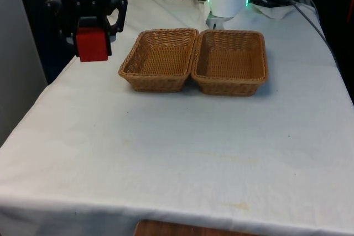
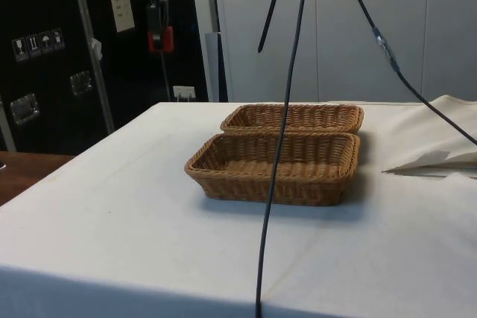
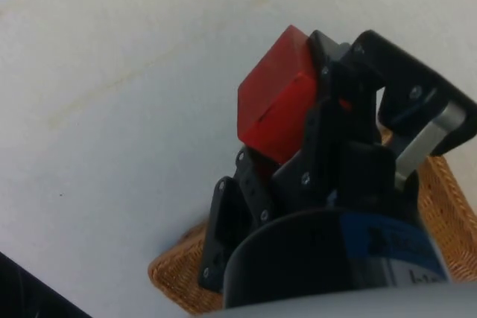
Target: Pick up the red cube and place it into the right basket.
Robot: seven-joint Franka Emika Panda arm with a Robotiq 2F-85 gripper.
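Bare white cloth (image 1: 177, 158) fills the bottom of the front view. Mid-frame sit two wicker baskets touching side by side, left basket (image 1: 160, 59) and right basket (image 1: 231, 62). Upper left, the gripper (image 1: 92, 45) hangs in the air pinching the red cube (image 1: 91, 45), left of both baskets.

White-clothed table (image 2: 112, 206) — dark cabinets (image 2: 45, 50) and pale wall panels (image 2: 358, 27) behind.

arm: cut off by the top edge in front and side views
red cube (image 2: 161, 39): tiny in side view, grip unreadable there
basket (image 3: 440, 191): mostly behind the gripper (image 3: 298, 121)
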